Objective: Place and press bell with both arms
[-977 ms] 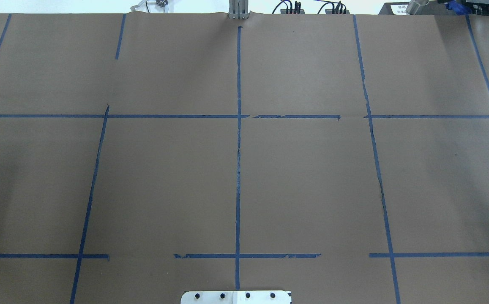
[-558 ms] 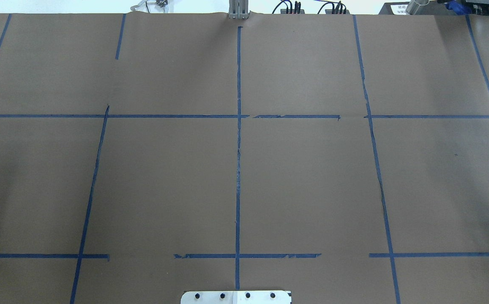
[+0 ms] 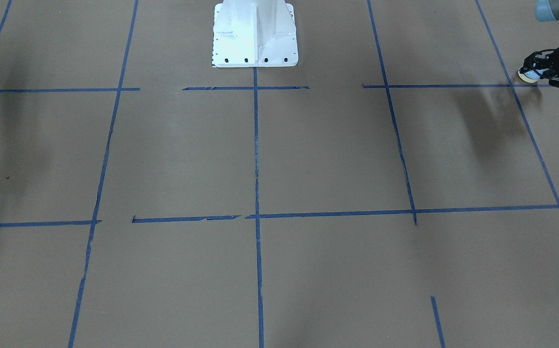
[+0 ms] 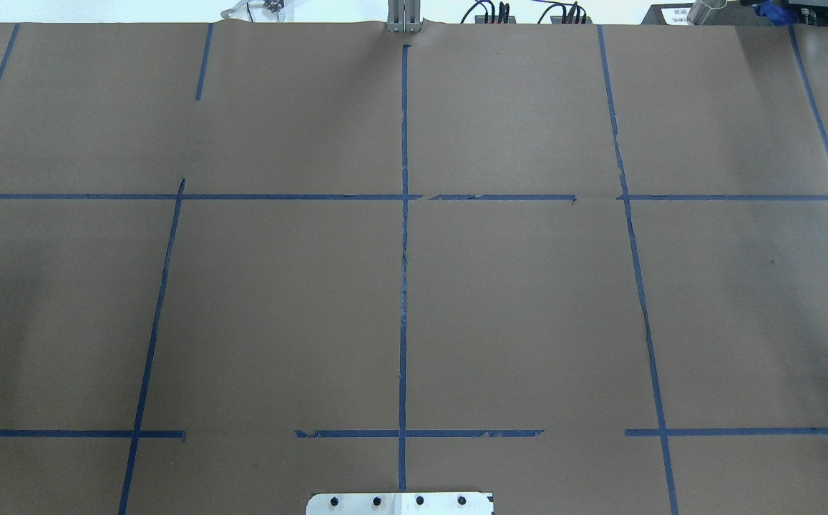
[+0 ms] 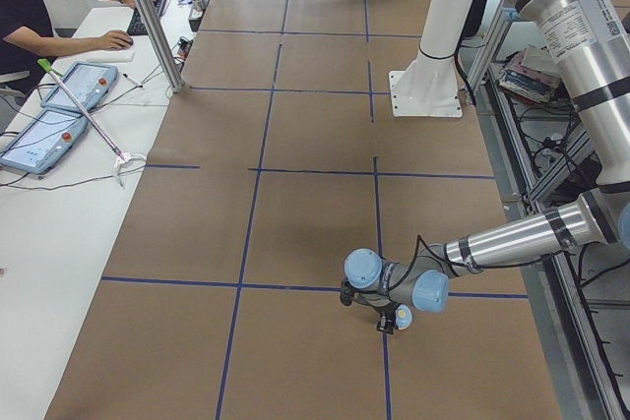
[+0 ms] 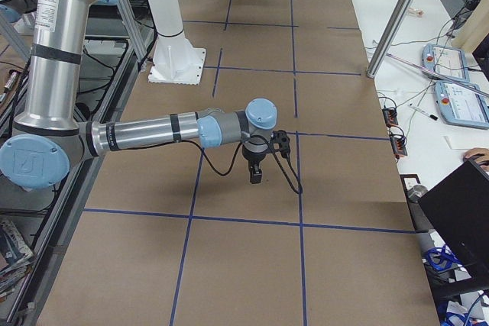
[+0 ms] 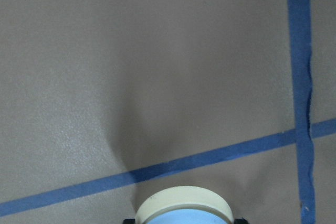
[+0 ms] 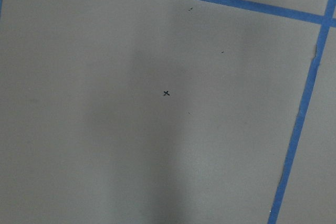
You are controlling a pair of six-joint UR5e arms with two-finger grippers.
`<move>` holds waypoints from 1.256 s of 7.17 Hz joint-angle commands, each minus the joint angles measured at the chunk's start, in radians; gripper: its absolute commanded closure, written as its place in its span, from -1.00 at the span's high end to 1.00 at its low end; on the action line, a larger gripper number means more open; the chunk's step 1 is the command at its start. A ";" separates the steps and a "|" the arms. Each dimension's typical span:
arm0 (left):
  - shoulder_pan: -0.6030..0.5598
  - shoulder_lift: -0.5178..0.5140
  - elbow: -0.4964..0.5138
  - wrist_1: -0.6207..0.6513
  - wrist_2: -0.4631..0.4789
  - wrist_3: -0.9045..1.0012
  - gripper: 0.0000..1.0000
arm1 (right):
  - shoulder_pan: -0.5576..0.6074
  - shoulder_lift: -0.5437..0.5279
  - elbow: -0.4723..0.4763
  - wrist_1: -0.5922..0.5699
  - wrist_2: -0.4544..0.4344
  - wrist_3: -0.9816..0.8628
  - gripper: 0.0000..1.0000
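Note:
The bell, light-blue with a cream rim, sits in my left gripper at the right edge of the front-facing view, low over a blue tape crossing. The left wrist view shows the bell at its bottom edge between black finger parts. The exterior left view shows the gripper and the bell beside a tape line. I cannot tell whether the bell touches the table. My right gripper points down over the brown table; I cannot tell whether it is open. Neither arm shows in the overhead view.
The white pedestal is bolted at the table's robot side. Blue tape lines divide the brown paper. A small black X mark lies under the right wrist camera. An operator and teach pendants are at a side table.
No arm or bell enters the overhead view. The faint shadows at its left and right sides look about the same.

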 commanded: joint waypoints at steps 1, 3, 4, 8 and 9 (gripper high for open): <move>0.000 -0.009 -0.167 0.006 -0.042 -0.169 -0.88 | 0.000 0.000 -0.005 -0.002 0.001 0.000 1.00; 0.016 -0.109 -0.294 0.033 -0.080 -0.384 -0.88 | 0.000 0.000 -0.006 -0.002 0.001 0.000 1.00; 0.045 -0.224 -0.295 0.035 -0.138 -0.502 -0.88 | 0.000 0.000 -0.006 -0.002 0.001 0.000 1.00; 0.257 -0.785 -0.148 0.111 -0.128 -0.942 -0.87 | 0.000 0.000 -0.006 -0.002 0.007 0.000 1.00; 0.311 -0.937 -0.053 0.113 -0.093 -1.030 -0.86 | 0.000 0.000 -0.008 -0.002 0.016 0.000 1.00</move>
